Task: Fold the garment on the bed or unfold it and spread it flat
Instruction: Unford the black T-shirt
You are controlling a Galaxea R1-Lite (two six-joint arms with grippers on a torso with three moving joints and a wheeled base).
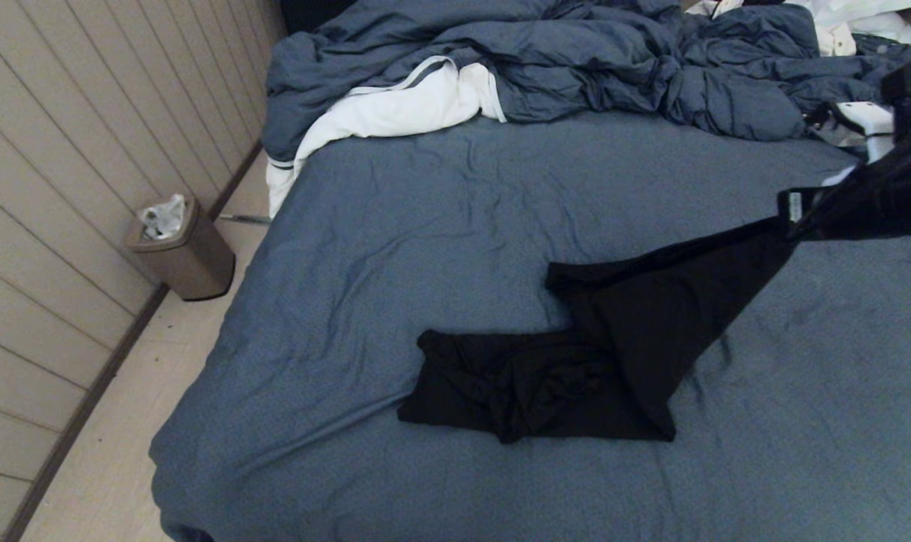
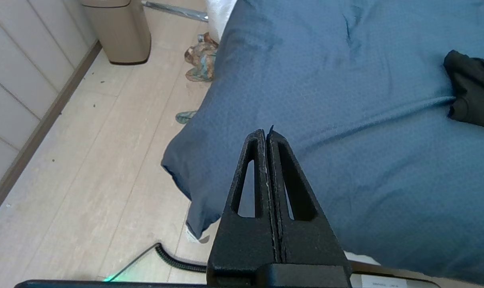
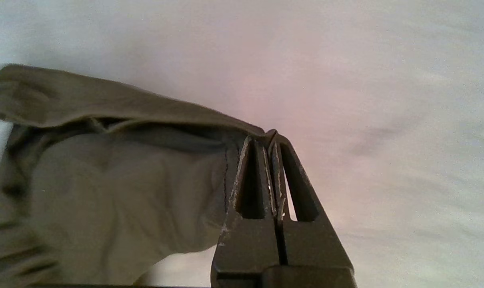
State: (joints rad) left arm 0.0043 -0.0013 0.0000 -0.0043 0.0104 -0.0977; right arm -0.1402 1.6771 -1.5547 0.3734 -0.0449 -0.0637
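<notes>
Shirt (image 1: 613,354) is only half unfolded on the bed (image 1: 425,226): right gripper (image 3: 271,136) clenched on 1 corner, dragging it toward the right edge, left gripper (image 2: 267,134) closed empty near the front-left corner.

One bed (image 1: 440,248) fills the scene, and on it lie one black shirt (image 1: 621,354), one rumpled blue-grey duvet (image 1: 576,60) and one white cloth (image 1: 395,113). One bin (image 1: 184,252) stands on the floor beside the bed. Two end effectors show: the left end effector (image 2: 267,134) and the right end effector (image 3: 271,136).
</notes>
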